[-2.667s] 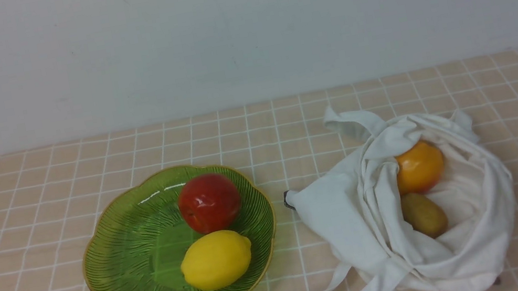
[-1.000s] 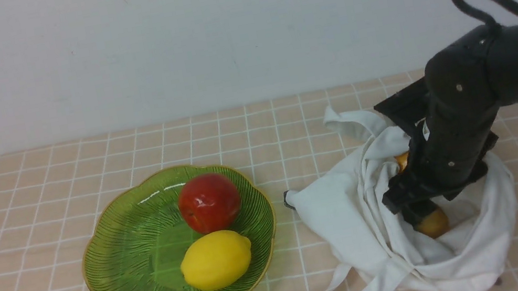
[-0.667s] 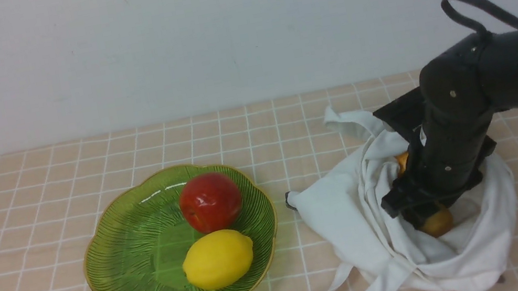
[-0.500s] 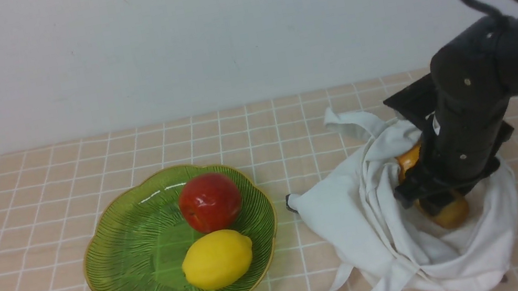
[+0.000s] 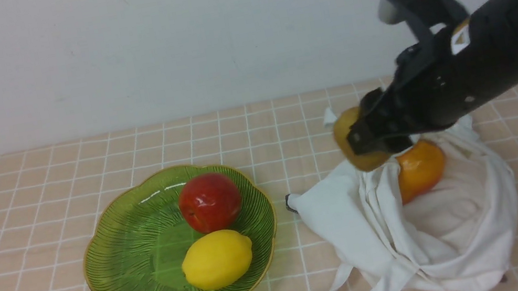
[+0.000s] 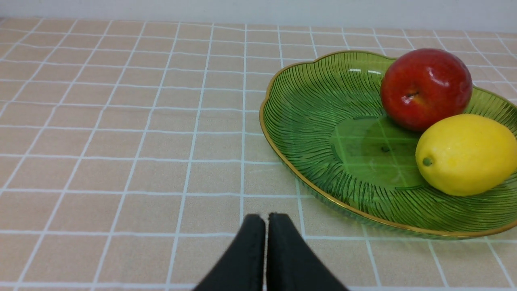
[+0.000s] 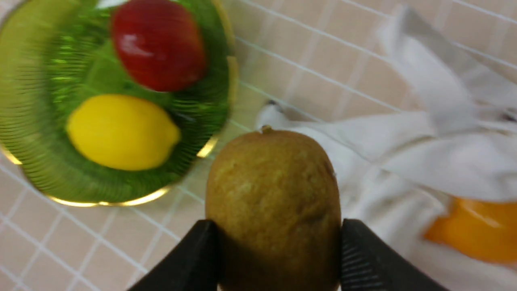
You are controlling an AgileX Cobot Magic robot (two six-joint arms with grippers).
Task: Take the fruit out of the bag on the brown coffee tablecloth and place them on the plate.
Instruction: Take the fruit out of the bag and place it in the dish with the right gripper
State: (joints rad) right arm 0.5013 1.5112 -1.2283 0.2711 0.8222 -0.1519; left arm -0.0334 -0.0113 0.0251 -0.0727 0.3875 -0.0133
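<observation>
The right gripper [image 7: 278, 228] pinches the dull brown, rough-skinned oval kiwi [image 7: 274, 182] across its width, holding it in the air over the edge of the soft white cloth bag [image 5: 445, 235]. The kiwi looks light, stiff and grippy, so this hold on its sides should be enough.

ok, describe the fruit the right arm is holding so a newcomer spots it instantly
Find the white cloth bag on the right of the checked tablecloth. Over it, the jaws of the black right arm pinch a kiwi in mid-air. It is a dull brown, rough oval, unlike the glossy orange lying in the bag.
</observation>
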